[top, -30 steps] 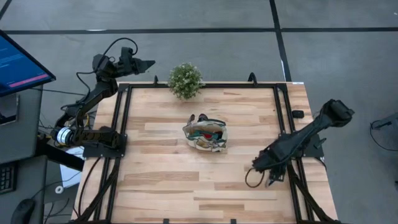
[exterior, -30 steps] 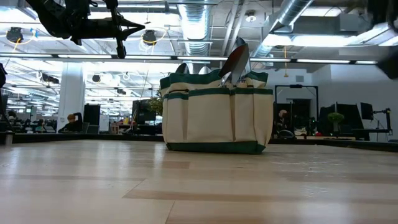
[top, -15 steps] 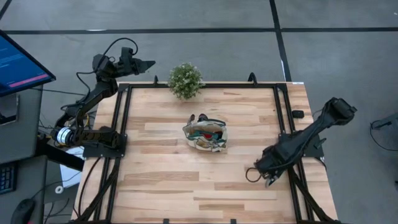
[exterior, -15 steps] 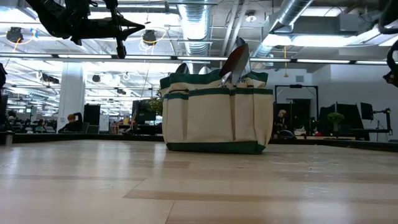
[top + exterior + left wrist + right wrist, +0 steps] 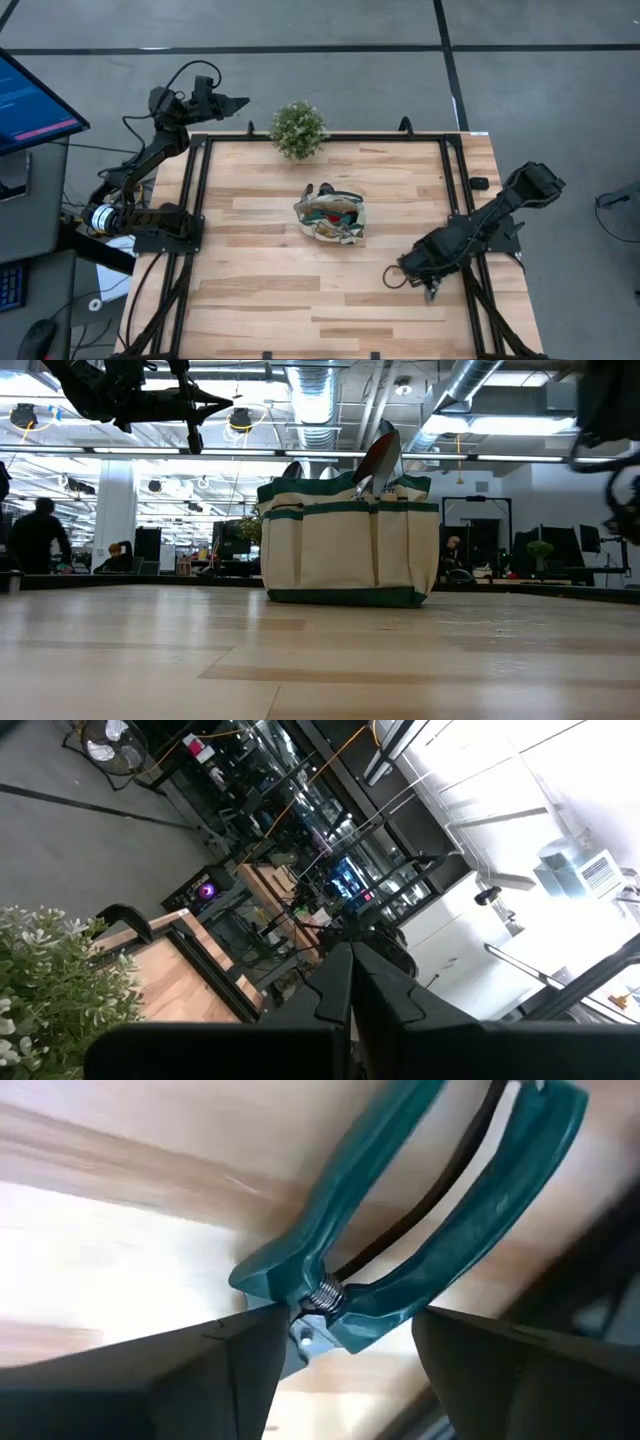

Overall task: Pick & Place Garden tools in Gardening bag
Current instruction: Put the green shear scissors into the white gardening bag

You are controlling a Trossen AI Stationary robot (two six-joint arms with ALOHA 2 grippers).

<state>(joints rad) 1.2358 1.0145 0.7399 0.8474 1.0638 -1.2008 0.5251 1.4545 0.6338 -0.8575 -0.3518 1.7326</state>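
High view. Right gripper [image 5: 428, 290], lower right of frame, has shifted slightly leftward along the table [image 5: 260, 310] edge since half a second ago; the pruning shears themselves are too small to make out here. Gardening bag [image 5: 331, 217] at centre, unmoved. Left gripper [image 5: 238, 102] parked upper left, off the board, beside the potted plant [image 5: 298, 129].

Low view. Bag [image 5: 347, 544] upright at centre, one trowel [image 5: 380, 458] blade standing out of it. A person has walked in at far left of the open office room.

Left wrist view. Fingers together, holding nothing.

Right wrist view. Fingers apart, straddling the teal pruning shears [image 5: 420, 1240] on pale wood planks. Judgement: last tool, grasp imminent.
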